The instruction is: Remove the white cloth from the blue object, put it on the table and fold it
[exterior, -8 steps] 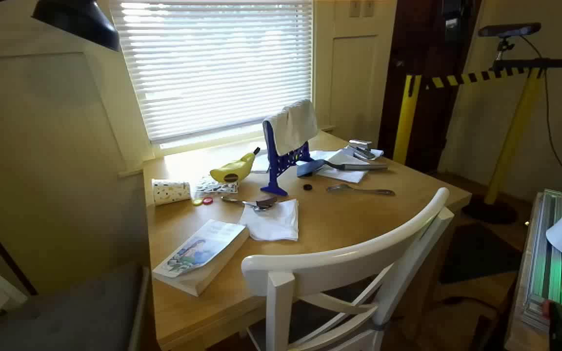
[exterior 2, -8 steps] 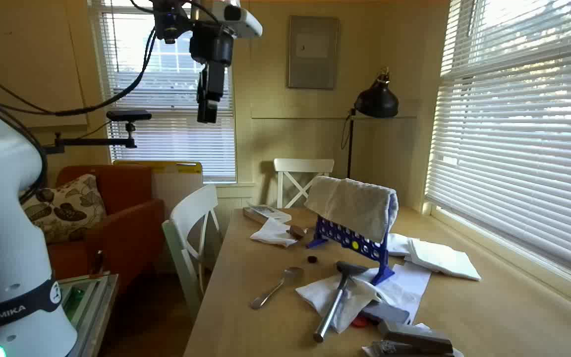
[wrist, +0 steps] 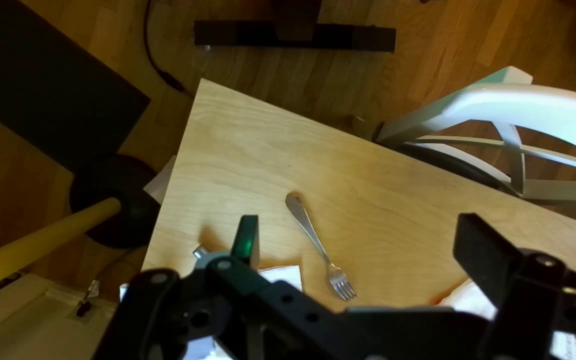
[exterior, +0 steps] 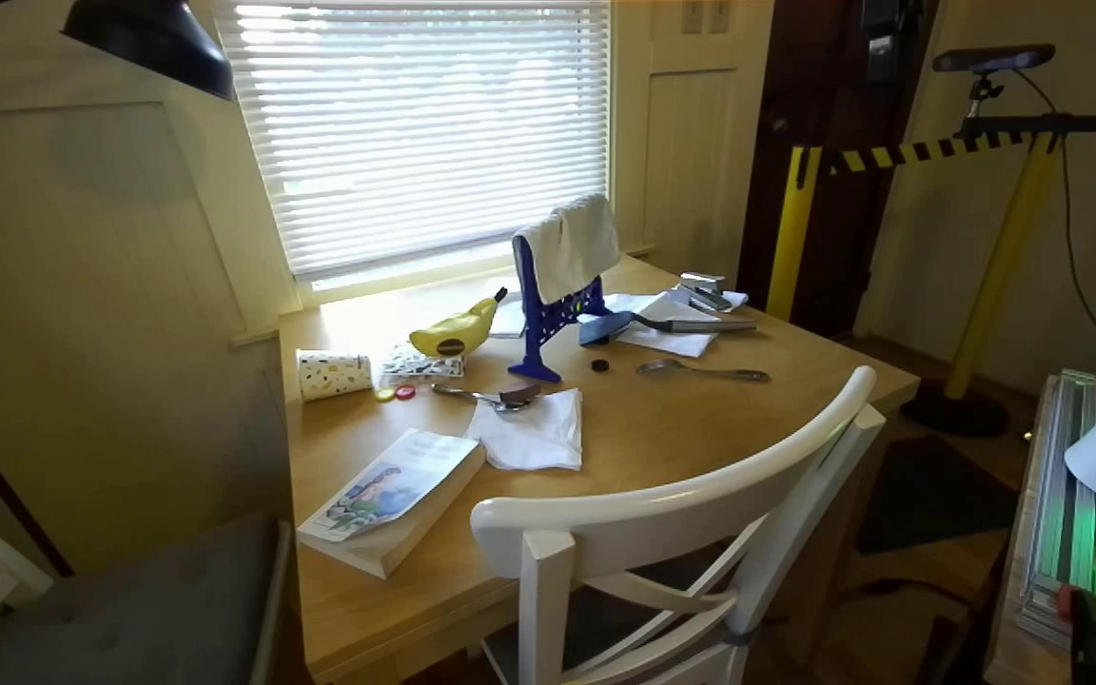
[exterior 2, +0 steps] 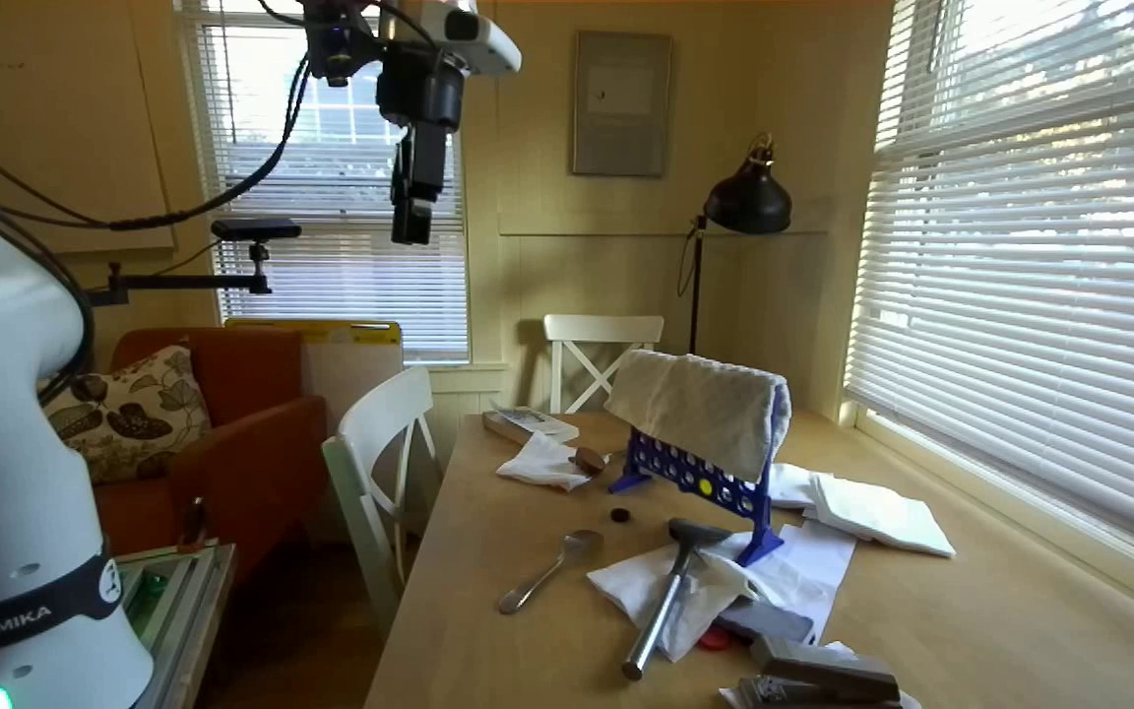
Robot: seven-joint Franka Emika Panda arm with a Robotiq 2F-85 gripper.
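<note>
My claw [wrist: 358, 237] is spread wide and grips nothing, high above the worktop [exterior: 681, 428], with a fork [wrist: 316, 240] in sight below. In both exterior views the cloth [exterior: 572, 245] hangs draped over the top of the upright blue rack [exterior: 536, 319]; how far it drops behind, I can't quite tell.

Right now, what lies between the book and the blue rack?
An exterior view shows a white napkin, metal utensil and brown piece between the book and blue rack.
</note>
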